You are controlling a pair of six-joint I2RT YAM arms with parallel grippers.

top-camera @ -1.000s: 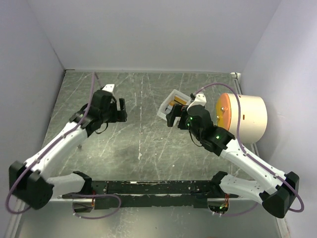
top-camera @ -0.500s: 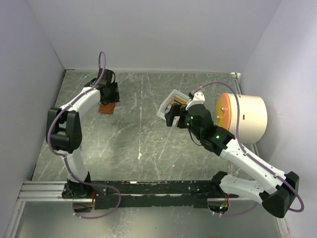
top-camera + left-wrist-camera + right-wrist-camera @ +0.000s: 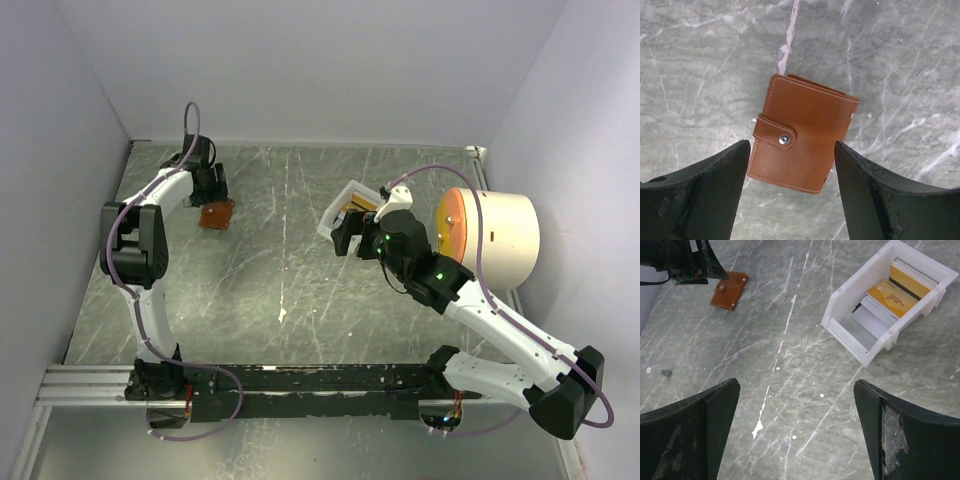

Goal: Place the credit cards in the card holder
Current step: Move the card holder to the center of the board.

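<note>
The card holder (image 3: 802, 132), a closed brown leather wallet with a snapped side tab, lies flat on the table at the far left (image 3: 216, 214). My left gripper (image 3: 790, 150) hovers just above it, open, with a finger on each side of its near end. It sits at the wallet's back edge in the top view (image 3: 212, 197). The orange and yellow credit cards (image 3: 892, 295) lie in a small white tray (image 3: 850, 305) among grey cards. My right gripper (image 3: 796, 387) is open and empty, hanging above bare table just short of the tray (image 3: 342, 240).
A white drum with an orange face (image 3: 490, 235) stands at the right wall, behind my right arm. A small dark screw (image 3: 666, 372) lies on the table at the left. Walls close in the table on three sides.
My left arm has come down lower at the far left, above the card holder. The wallet now shows more fully. My right arm has barely moved.
</note>
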